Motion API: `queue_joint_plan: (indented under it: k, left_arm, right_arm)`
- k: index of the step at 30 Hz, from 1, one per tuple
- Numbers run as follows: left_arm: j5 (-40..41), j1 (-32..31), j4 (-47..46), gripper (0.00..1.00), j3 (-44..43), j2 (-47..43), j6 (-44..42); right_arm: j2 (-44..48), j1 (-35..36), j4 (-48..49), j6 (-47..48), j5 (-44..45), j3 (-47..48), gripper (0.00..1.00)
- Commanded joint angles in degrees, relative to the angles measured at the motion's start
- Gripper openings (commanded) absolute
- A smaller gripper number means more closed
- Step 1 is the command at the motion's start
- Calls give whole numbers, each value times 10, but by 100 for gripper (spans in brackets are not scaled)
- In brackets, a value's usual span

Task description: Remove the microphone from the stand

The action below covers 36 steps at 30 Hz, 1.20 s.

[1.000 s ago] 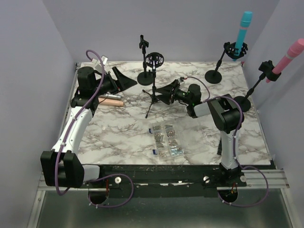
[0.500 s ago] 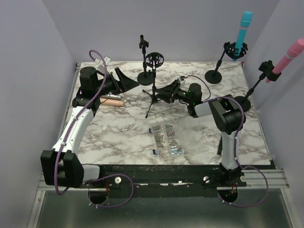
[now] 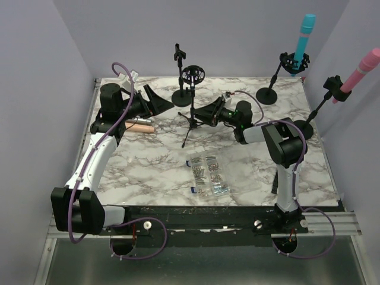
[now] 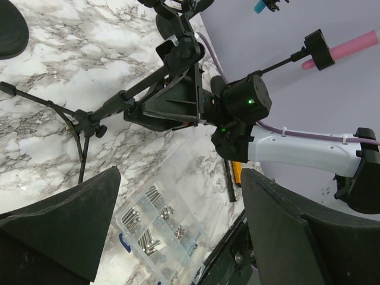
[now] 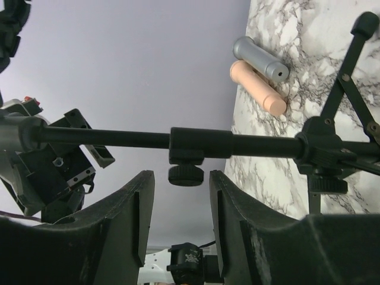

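Note:
A blue microphone stands upright in a shock-mount stand at the back right. A pink microphone sits tilted in a clip stand at the right edge; it also shows in the left wrist view. My right gripper is open, far from both, with its fingers on either side of the knob on the pole of an empty tripod stand. In the right wrist view the right gripper holds nothing. My left gripper is open and empty above the table's back left.
A grey microphone and a peach microphone lie side by side on the marble table at the left. A clear screw box lies near the front middle. An empty clip stand stands at the back.
My right gripper has moved a little to the back and left, closer along the tripod pole. My left gripper has shifted slightly to the right.

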<state>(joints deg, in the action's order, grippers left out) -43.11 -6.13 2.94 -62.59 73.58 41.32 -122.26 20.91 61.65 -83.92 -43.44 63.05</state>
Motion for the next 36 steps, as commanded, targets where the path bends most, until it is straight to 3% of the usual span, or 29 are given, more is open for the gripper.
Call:
queue_joint_plan:
  k: [1,6,12,14,18,21,27,36]
  left_arm:
    - [0,-4,6,83,-8,0,-17]
    - [-3,-4,10,83,-13,2,-17]
    - [-4,-4,12,83,-14,2,-18]
    - [0,-4,9,83,-10,0,-18]
    - [0,-4,15,83,-14,1,-21]
    - [1,-4,9,83,-11,-1,-17]
    - [1,-4,10,83,-11,0,-15]
    - [12,-5,13,83,-7,-2,-22]
  right_arm:
    - [-8,-3,-9,10,-16,28,50]
    - [-13,-3,-35,24,-15,42,46]
    - [-19,-2,-30,25,-13,41,27]
    - [-19,-3,-34,31,-15,40,15]
    - [-6,-3,-63,67,-7,23,1]
    - [17,-3,-145,142,17,25,0]
    - [72,8,-417,396,179,62,0]
    - [142,85,-515,634,488,51,0]
